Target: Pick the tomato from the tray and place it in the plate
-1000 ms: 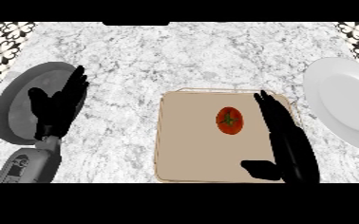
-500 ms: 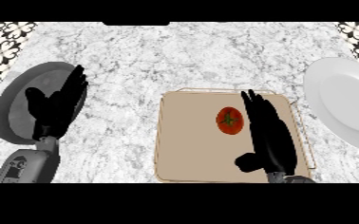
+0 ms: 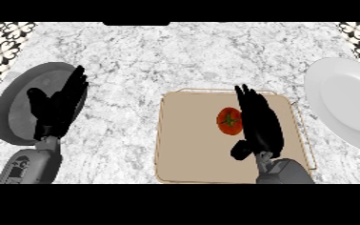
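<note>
A red tomato with a green stem lies on the beige tray, toward its far part. My right hand hovers over the tray just right of the tomato, fingers straight and pointing away, its edge overlapping the tomato's right side. Its thumb sticks out low on the left, below the tomato. The white plate sits at the right edge of the view. My left hand rests open at the left, fingers up.
A dark grey round plate lies under and behind my left hand at the counter's left edge. The marbled counter stretches behind the tray. Patterned tiles show in the far corners.
My right hand has slid left across the tray, from near its right edge to right beside the tomato. The tomato and my left hand have stayed put.
</note>
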You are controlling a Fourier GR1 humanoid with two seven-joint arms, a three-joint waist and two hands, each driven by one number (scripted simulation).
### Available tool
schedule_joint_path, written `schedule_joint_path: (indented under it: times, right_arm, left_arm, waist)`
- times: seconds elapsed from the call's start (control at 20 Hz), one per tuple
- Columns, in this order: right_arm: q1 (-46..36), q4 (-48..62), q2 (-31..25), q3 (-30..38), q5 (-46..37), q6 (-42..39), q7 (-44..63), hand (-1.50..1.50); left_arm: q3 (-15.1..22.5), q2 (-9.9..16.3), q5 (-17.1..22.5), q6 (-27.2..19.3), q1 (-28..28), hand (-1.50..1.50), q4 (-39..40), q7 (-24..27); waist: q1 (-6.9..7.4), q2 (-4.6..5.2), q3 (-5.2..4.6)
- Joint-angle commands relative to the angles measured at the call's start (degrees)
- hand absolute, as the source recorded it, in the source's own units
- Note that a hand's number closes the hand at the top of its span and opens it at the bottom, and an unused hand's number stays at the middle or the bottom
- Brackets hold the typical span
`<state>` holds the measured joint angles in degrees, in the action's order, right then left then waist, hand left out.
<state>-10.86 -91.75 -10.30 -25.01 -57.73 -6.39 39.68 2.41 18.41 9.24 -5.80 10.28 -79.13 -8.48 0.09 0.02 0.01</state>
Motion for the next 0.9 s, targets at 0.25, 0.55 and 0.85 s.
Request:
schedule_joint_path:
  times: [0.25,0.55,0.85]
  right_arm:
    - [-3.6,4.7,4.3,3.8,-4.7,-3.8,-0.4,-1.50]
    - [-3.8,9.4,6.5,4.4,-6.4,-4.3,-2.4,-1.50]
    - [-5.8,14.1,6.5,2.0,-5.5,-6.4,-8.2,1.50]
  left_arm:
    - [-3.6,-2.0,-1.9,3.1,0.5,0.00,-0.4,-1.0]
    - [-4.8,-2.7,-3.2,3.3,1.0,0.00,-2.8,-4.0]
    - [-4.0,-3.7,-4.8,2.7,2.4,0.00,1.5,-1.7]
  waist:
    - [-0.05,-0.03,-0.02]
    - [0.00,-0.04,-0.01]
    - [-0.06,0.01,-0.01]
